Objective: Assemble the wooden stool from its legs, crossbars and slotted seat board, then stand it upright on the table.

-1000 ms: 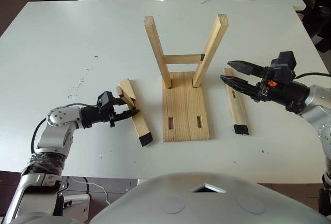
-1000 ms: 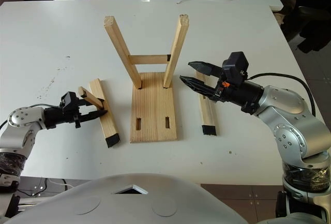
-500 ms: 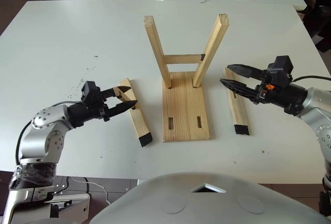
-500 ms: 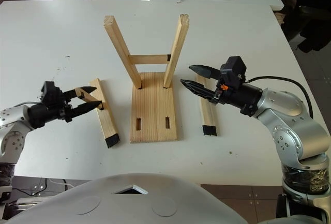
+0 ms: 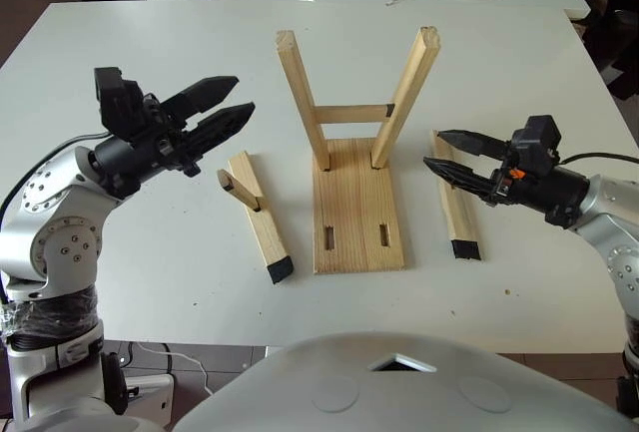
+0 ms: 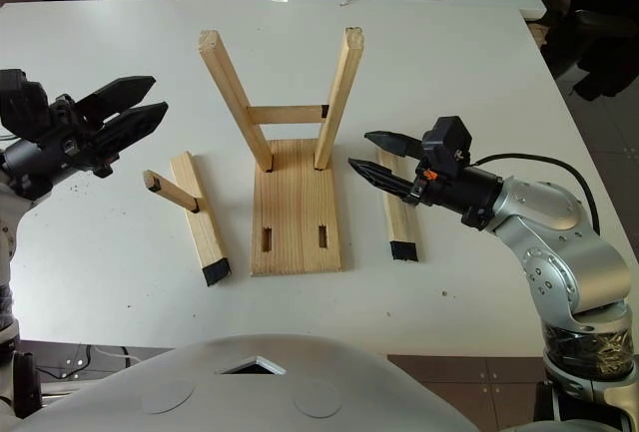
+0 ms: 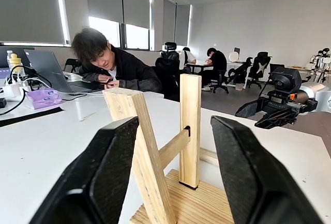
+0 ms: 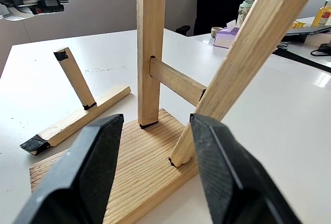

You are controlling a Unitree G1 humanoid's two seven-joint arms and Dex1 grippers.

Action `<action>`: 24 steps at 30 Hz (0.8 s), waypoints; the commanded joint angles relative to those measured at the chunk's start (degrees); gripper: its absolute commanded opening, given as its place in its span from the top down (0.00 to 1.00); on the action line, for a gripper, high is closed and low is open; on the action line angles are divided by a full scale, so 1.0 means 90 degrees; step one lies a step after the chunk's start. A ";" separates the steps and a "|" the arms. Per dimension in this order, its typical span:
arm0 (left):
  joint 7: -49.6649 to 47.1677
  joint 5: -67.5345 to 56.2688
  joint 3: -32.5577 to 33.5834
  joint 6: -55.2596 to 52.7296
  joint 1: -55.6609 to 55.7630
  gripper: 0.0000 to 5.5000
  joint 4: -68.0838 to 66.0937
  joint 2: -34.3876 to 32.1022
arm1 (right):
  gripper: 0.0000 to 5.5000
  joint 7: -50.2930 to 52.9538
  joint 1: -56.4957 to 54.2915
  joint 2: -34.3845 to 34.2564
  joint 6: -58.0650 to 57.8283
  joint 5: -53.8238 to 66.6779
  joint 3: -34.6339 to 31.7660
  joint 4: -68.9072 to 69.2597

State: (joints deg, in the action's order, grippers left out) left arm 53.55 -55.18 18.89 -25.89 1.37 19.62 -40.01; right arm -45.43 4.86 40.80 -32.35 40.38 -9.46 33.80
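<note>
Seat board lies centre — left leg beside it, right leg opposite.

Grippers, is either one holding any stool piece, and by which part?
Nothing is held: the left gripper and the right gripper are both open and empty.

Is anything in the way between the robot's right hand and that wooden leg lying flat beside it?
No, nothing visible stands between them. The open right hand is at the far end of the loose leg, which lies by itself on the table, apart from the seat board.
</note>
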 commanded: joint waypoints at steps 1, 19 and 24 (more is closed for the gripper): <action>-0.0178 -0.0245 0.0104 -0.0276 0.0257 0.56 0.0201 -0.0043 | 0.57 0.0018 -0.0061 0.0022 0.0018 -0.0020 -0.0004 0.0046; 0.0242 0.0860 -0.0894 0.0520 0.0182 0.56 -0.0905 0.0430 | 0.57 0.0043 -0.0103 -0.0080 0.0123 -0.0074 0.0134 -0.0039; -0.0532 -0.0788 -0.0472 -0.0577 0.1037 0.56 0.1213 -0.0105 | 0.57 0.0081 0.0002 -0.0101 0.0132 -0.0022 0.0077 0.0070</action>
State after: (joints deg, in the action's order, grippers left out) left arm 49.50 -58.89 15.00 -26.96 9.78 22.11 -37.40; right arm -44.82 4.33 39.57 -31.45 40.07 -7.53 33.63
